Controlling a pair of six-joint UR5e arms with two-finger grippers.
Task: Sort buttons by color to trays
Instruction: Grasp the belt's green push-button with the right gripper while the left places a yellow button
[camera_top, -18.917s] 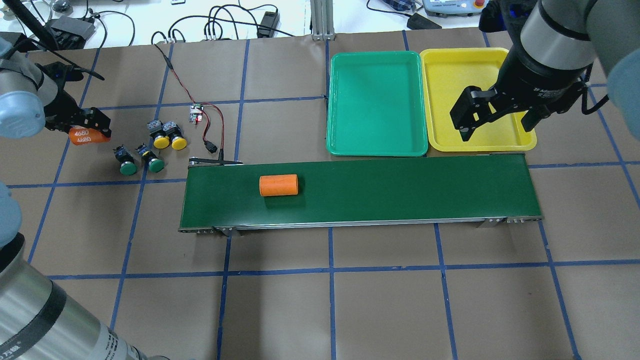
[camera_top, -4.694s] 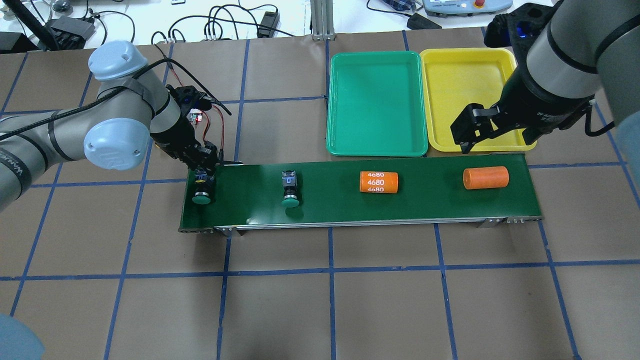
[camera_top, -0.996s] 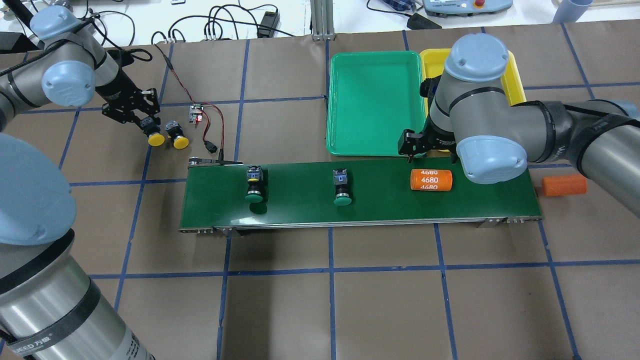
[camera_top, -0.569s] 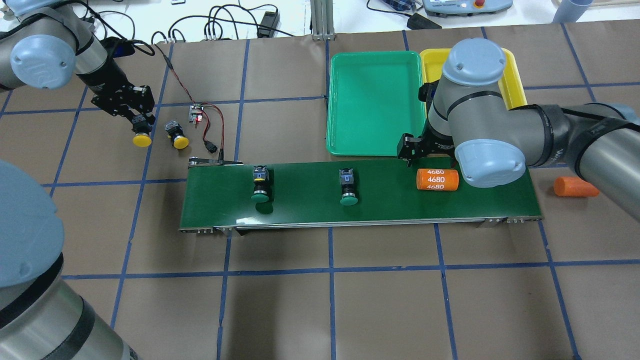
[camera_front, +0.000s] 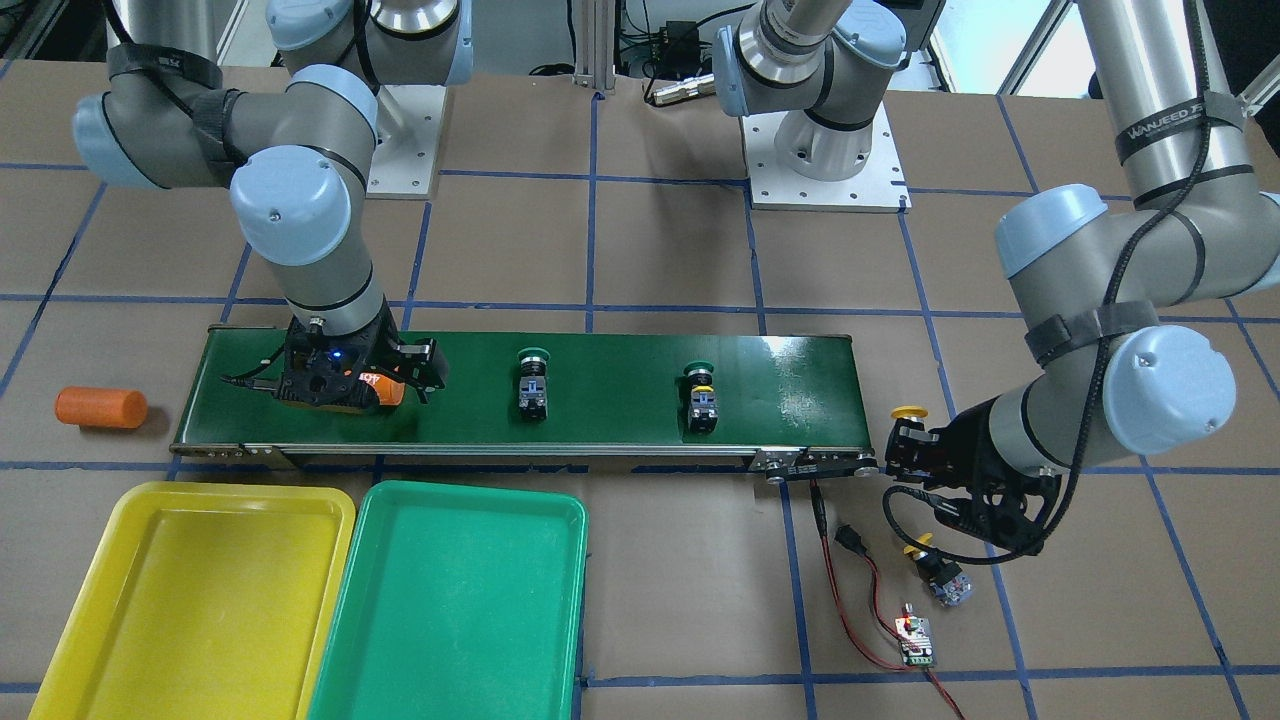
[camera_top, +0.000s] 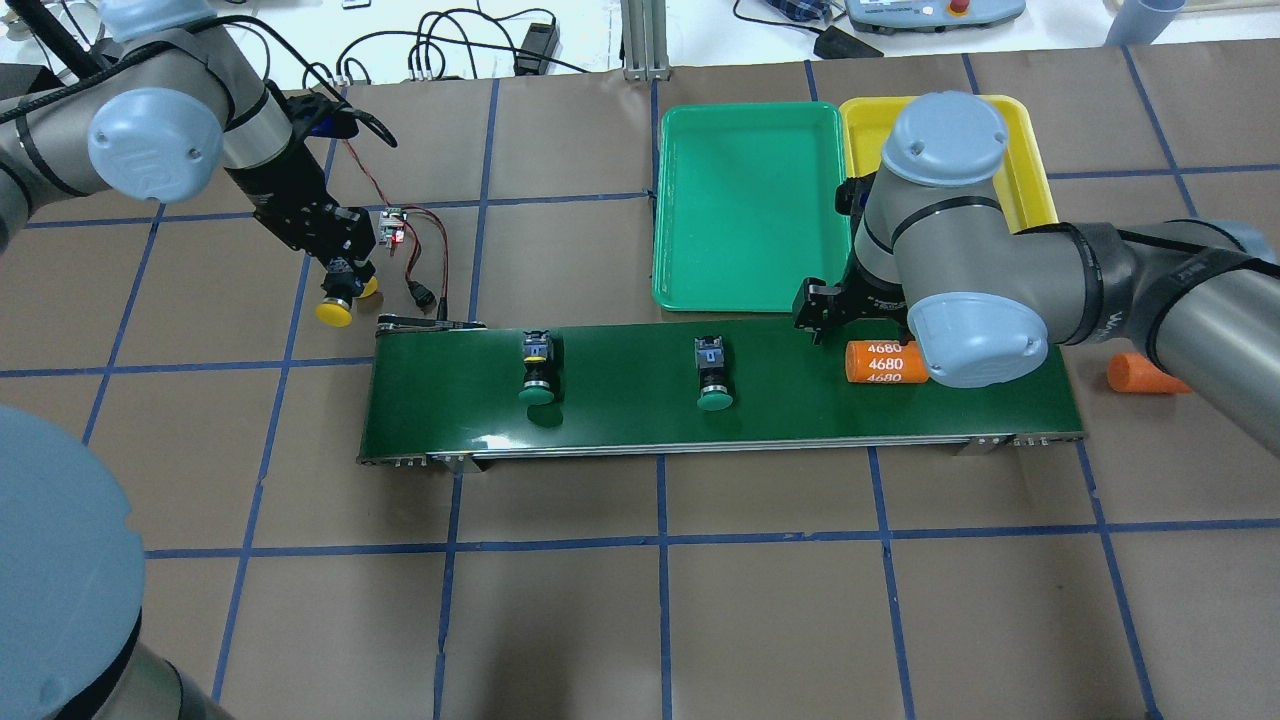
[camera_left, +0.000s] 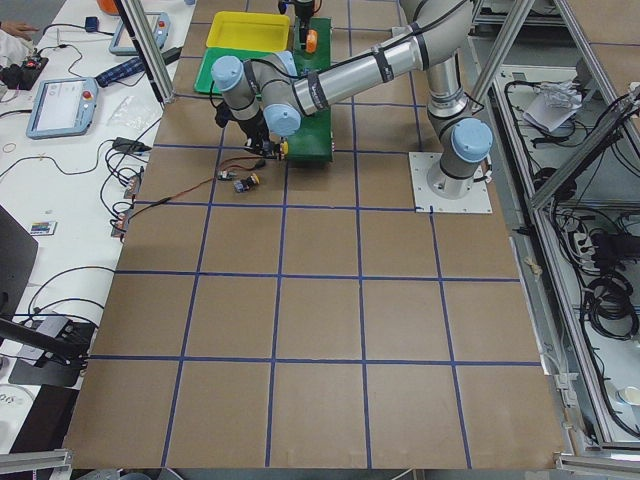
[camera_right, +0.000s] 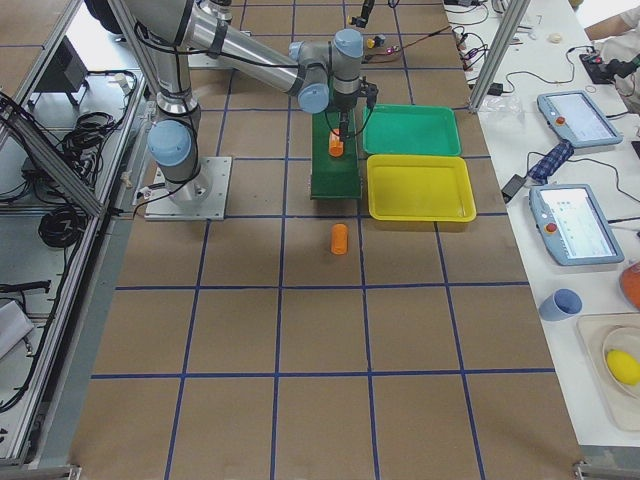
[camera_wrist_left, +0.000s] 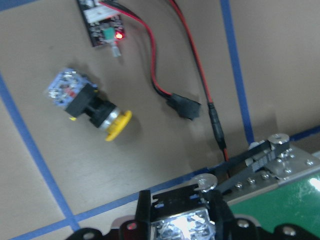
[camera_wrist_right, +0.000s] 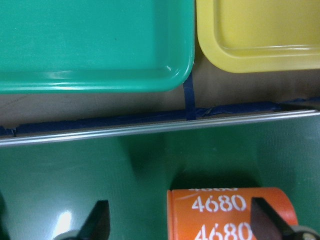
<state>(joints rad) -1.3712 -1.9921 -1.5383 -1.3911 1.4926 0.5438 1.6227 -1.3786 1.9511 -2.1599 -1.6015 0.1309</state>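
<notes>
My left gripper (camera_top: 340, 275) is shut on a yellow button (camera_top: 333, 312) and holds it above the table, just off the left end of the conveyor belt (camera_top: 620, 410); it also shows in the front view (camera_front: 905, 445). The second yellow button (camera_wrist_left: 92, 107) lies on the table beside it. Two green buttons (camera_top: 537, 372) (camera_top: 713, 376) lie on the belt. My right gripper (camera_wrist_right: 182, 225) is open, low over the belt's right part, with an orange cylinder marked 4680 (camera_wrist_right: 230, 215) below it. The green tray (camera_top: 750, 200) and the yellow tray (camera_top: 868, 125) stand behind the belt; both hold nothing.
A second orange cylinder (camera_top: 1135, 372) lies on the table past the belt's right end. A small circuit board (camera_top: 390, 228) with red-black wires lies near the left gripper. My right arm's elbow covers part of the yellow tray in the overhead view.
My left gripper took the yellow button off the table and carried it right, toward the belt's left end. The belt carried the green buttons and the 4680 cylinder rightward. The loose cylinder rolled off.
</notes>
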